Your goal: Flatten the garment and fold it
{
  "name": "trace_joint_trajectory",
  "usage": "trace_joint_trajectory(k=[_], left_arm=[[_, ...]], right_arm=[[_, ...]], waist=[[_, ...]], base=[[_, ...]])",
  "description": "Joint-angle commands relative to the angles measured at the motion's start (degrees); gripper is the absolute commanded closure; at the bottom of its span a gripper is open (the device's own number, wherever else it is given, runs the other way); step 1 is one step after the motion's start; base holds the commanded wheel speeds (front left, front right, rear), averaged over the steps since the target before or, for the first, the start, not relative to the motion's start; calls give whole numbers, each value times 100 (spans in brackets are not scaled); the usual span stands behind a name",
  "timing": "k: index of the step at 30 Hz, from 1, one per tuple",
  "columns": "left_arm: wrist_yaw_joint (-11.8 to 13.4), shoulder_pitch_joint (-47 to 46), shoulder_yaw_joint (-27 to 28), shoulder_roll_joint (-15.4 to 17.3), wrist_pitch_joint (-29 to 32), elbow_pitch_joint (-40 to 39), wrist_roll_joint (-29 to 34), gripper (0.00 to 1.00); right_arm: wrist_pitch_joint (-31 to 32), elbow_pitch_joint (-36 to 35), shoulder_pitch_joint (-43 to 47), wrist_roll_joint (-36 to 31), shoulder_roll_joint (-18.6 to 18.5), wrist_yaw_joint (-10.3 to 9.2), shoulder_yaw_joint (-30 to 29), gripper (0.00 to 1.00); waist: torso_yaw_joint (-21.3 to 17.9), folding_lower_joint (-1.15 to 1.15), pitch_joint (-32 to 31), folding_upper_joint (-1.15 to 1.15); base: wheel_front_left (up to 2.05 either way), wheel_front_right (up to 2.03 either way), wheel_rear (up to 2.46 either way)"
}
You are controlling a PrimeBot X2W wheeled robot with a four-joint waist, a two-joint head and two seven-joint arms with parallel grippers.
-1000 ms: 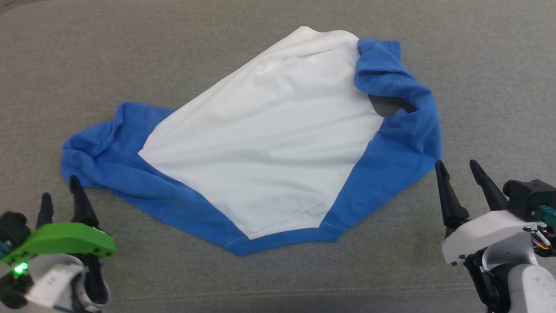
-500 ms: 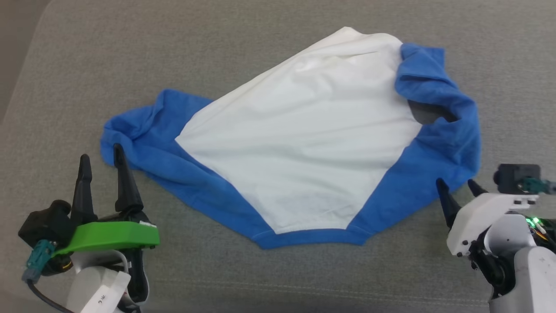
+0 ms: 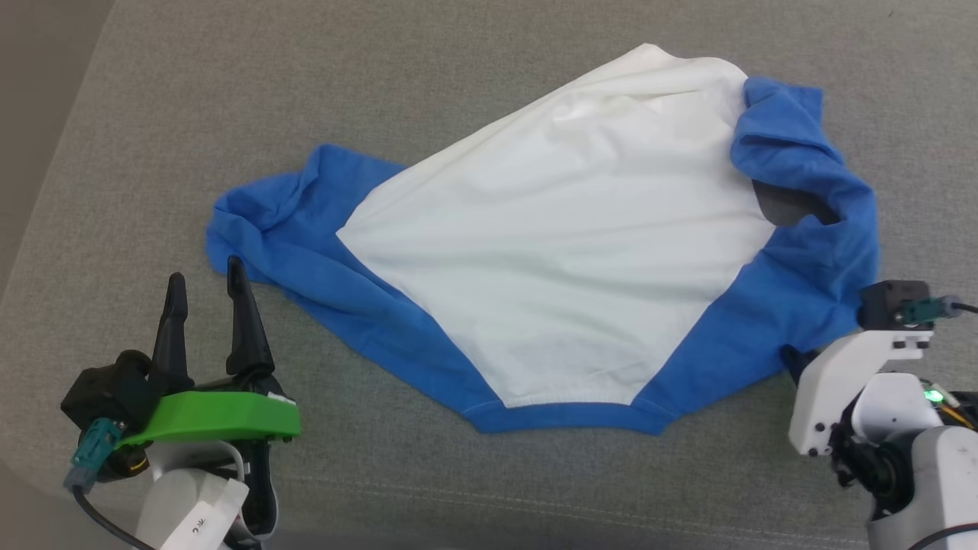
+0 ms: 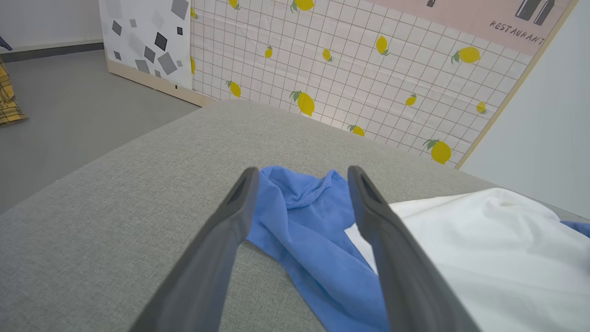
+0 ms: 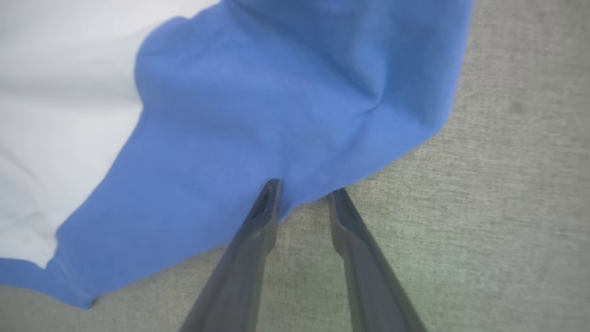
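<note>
From the head, the garment (image 3: 565,252), white cotton edged in royal blue, lies rumpled in a diamond on grey woven upholstery (image 3: 458,489). Left wrist: the left claw (image 4: 303,169) gapes wide toward blue folds; a wall sign (image 4: 516,32) reads "RESTAURANT". Right wrist: the right claw (image 5: 305,186) is narrow, tips at the blue hem.

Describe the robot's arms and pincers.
The left pincer and right pincer each have two long, dark, tapering fingers. The left wears a green cover, a teal plug with a black cable, and a white label. The right has a white shell, a black block and a green light.
</note>
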Motion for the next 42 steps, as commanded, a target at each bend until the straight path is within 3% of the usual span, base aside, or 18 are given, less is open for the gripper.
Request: trace_joint_trajectory(k=[1, 9, 20, 27, 37, 42], left_arm=[[25, -15, -11, -23, -20, 14, -47, 0], [24, 70, -40, -23, -20, 71, 33, 0], [-195, 301, -396, -23, 25, 558, 46, 0], [-357, 262, -1118, -23, 1229, 974, -462, 0], [431, -116, -1627, -23, 2659, 1404, -708, 0], [597, -205, -1696, -22, 3006, 1521, -869, 0]], right_arm=[[80, 113, 200, 99, 85, -6, 133, 100], [-268, 45, 268, 51, 85, -6, 40, 100], [-487, -580, 797, -174, 85, -6, -1294, 100], [-465, -607, 912, -57, 85, -6, -1381, 100], [-569, -535, 854, 44, 85, -6, -1147, 100], [-615, -502, 830, 91, 85, -6, -1074, 100]], waist=[[-3, 0, -21, 0], [-10, 0, -205, 0], [-109, 0, -497, 0], [-175, 0, -536, 0], [-361, 0, -421, 0], [-450, 0, -348, 0]], base=[[0, 0, 0], [0, 0, 0], [0, 0, 0], [0, 0, 0], [0, 0, 0], [0, 0, 0]])
